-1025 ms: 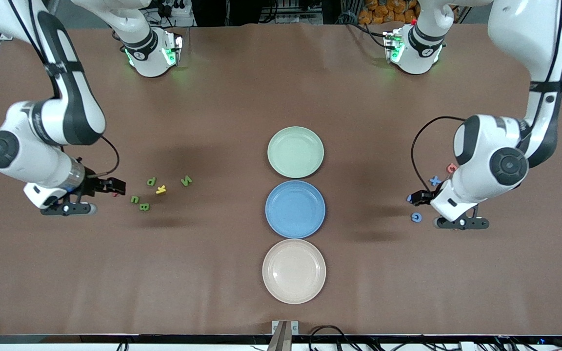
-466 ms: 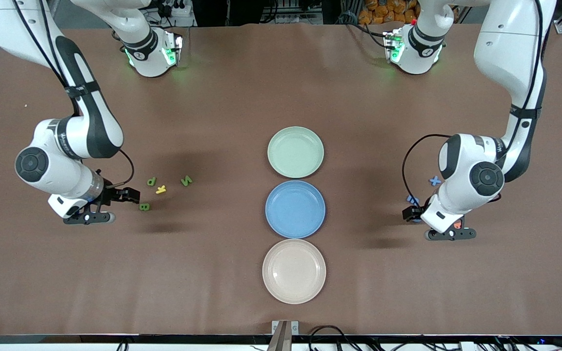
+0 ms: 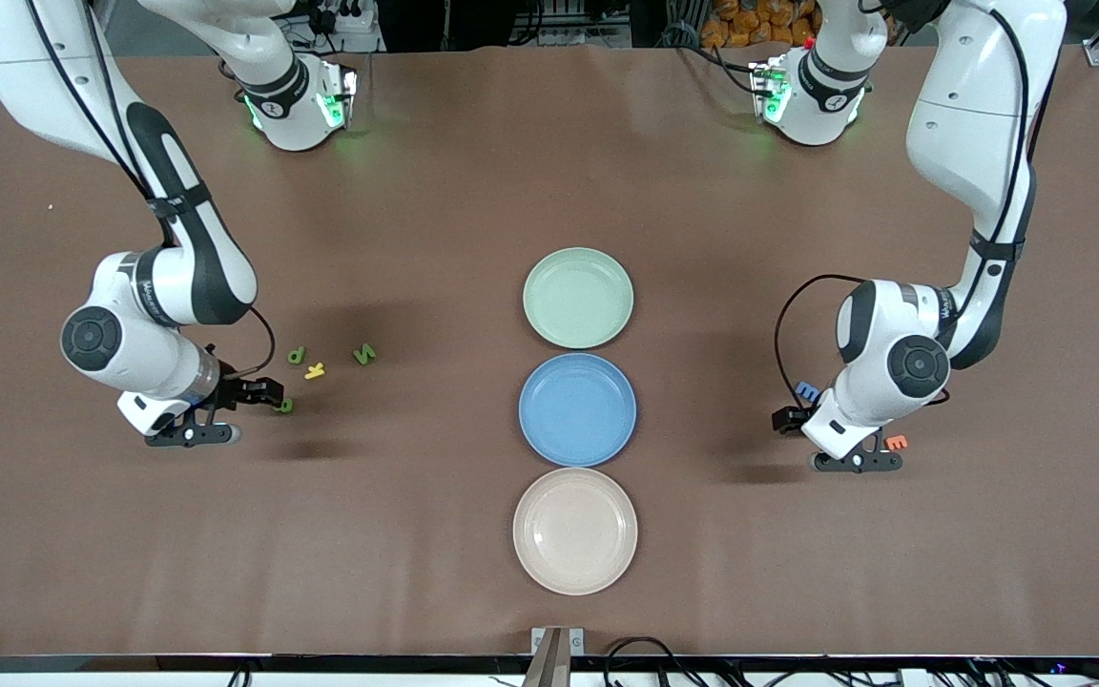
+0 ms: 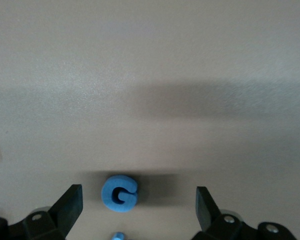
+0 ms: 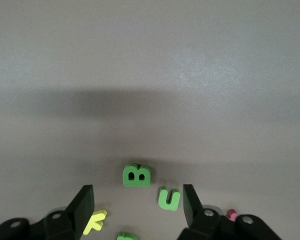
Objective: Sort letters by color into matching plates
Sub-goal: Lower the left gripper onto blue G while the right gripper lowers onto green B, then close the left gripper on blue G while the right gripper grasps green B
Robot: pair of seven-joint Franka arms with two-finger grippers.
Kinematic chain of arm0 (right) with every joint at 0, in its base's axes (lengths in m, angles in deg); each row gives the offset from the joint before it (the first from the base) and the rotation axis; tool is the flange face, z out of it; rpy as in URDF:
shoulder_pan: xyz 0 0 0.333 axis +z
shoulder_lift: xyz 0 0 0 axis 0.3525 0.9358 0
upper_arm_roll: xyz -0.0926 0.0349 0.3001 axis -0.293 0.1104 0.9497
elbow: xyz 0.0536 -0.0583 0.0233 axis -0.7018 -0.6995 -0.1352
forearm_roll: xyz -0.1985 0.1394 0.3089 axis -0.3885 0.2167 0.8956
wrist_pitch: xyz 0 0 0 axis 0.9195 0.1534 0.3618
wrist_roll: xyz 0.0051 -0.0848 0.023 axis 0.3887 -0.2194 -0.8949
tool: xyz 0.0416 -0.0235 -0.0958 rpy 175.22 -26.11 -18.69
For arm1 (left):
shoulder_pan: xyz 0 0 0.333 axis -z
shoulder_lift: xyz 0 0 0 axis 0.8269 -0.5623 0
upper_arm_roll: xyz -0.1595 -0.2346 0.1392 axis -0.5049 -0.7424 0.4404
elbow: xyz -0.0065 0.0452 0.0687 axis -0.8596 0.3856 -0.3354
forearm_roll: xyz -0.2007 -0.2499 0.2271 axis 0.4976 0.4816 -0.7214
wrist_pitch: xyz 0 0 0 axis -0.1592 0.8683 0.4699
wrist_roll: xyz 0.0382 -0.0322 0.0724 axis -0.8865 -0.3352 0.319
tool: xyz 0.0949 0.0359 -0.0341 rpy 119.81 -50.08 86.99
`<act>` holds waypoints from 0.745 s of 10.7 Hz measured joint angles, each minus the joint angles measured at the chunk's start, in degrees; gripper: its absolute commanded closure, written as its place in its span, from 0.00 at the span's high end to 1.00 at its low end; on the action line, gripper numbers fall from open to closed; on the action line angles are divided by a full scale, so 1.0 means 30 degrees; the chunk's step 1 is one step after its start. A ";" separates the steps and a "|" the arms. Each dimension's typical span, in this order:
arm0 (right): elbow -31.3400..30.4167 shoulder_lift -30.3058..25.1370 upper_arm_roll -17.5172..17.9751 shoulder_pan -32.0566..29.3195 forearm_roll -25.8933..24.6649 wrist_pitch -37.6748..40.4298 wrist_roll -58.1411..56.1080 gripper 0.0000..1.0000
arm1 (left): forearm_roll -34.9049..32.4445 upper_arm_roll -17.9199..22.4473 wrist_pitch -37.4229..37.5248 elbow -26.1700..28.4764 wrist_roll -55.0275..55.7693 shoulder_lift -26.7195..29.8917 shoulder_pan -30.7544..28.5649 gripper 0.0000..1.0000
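Left gripper [image 4: 139,210]: jaws spread, straddling blue G [image 4: 119,192]. Right gripper [image 5: 138,212]: jaws spread, hovering by green B [image 5: 136,175].

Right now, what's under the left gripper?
A blue G lies on the table between the open left gripper fingers. Another blue piece pokes in, mostly hidden.

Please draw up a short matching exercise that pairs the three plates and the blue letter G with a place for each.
Things:
1. pale mint green plate
2. medium blue plate
3. cream-beige plate
4. blue letter G

Places:
a. nearest the front camera
b. between the open fingers of the left gripper
c. farthest from the front camera
d. middle of the plate row

Pairs: 1-c, 2-d, 3-a, 4-b
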 measured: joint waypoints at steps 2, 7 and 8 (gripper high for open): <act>-0.0006 0.0430 -0.0008 -0.0009 0.0000 -0.0517 0.0000 0.71 | -0.0002 0.0032 -0.0002 -0.0002 -0.1043 -0.0135 -0.0304 1.00; -0.0090 0.1160 -0.0022 -0.0134 0.0000 -0.1562 0.0000 0.63 | -0.0006 0.0045 0.0001 -0.0002 -0.2110 -0.0416 -0.0575 0.93; -0.0205 0.1186 -0.0013 -0.0117 0.0000 -0.1811 0.0000 0.63 | -0.0006 0.0049 0.0001 -0.0002 -0.2266 -0.0476 -0.0696 0.43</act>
